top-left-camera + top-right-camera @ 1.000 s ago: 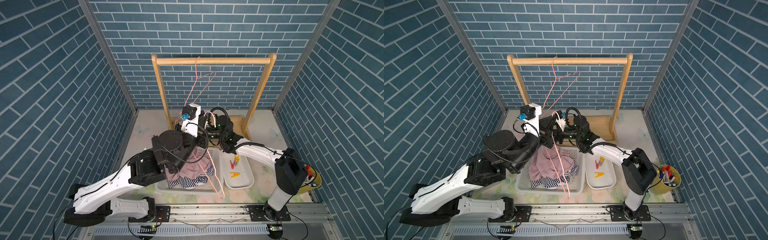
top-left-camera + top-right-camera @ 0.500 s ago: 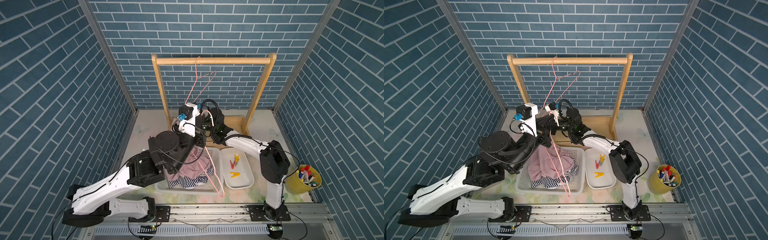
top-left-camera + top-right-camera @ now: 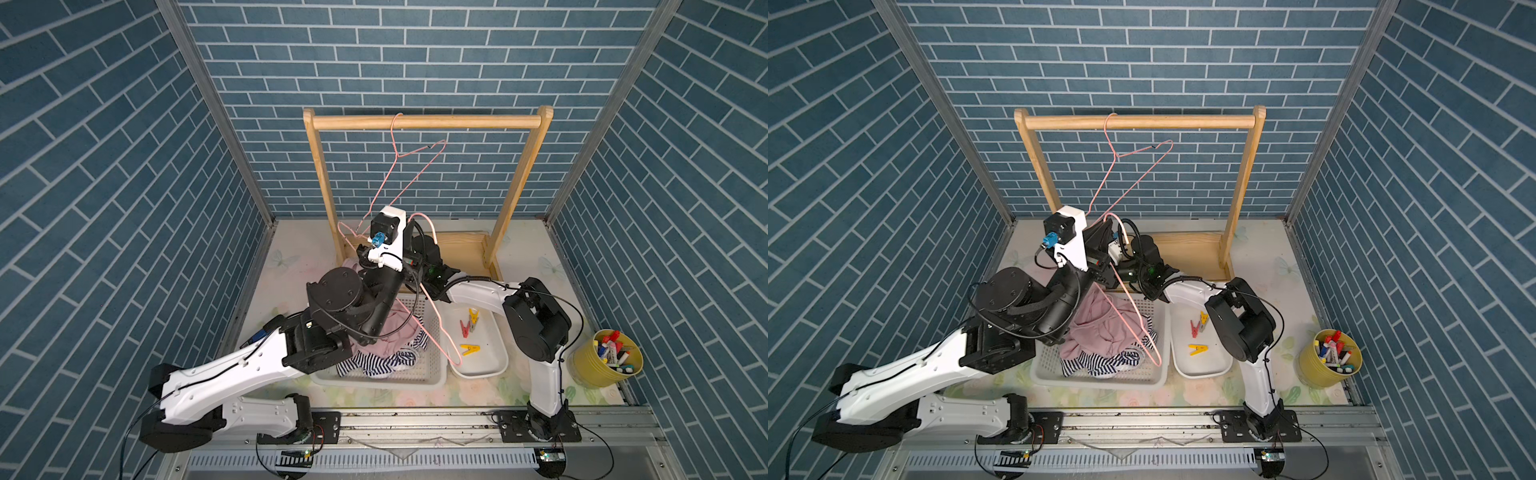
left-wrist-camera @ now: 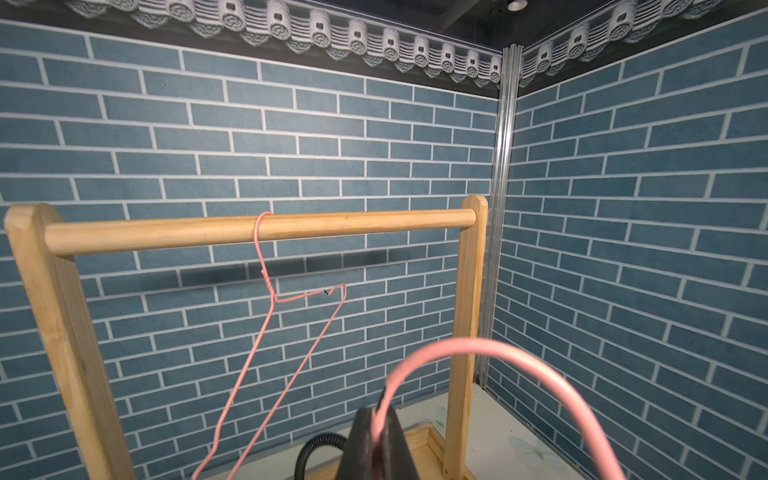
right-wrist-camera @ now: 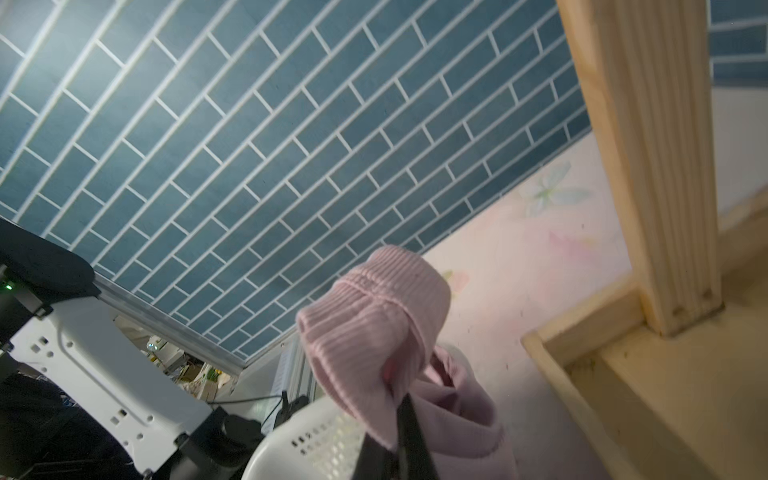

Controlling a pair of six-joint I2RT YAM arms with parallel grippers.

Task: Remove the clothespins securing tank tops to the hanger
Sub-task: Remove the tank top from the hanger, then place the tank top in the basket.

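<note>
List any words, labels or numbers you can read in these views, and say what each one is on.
No text can be read in any view.
Markers in the yellow cup: any print on them is too small to read.

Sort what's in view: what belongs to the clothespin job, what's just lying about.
Job: clothespins in the white tray; pink tank top, pinched by the right gripper; striped tank top in the basket; wire hanger in the left gripper.
Lying about: marker cup; wooden rack; bare hanger on its rail.
</note>
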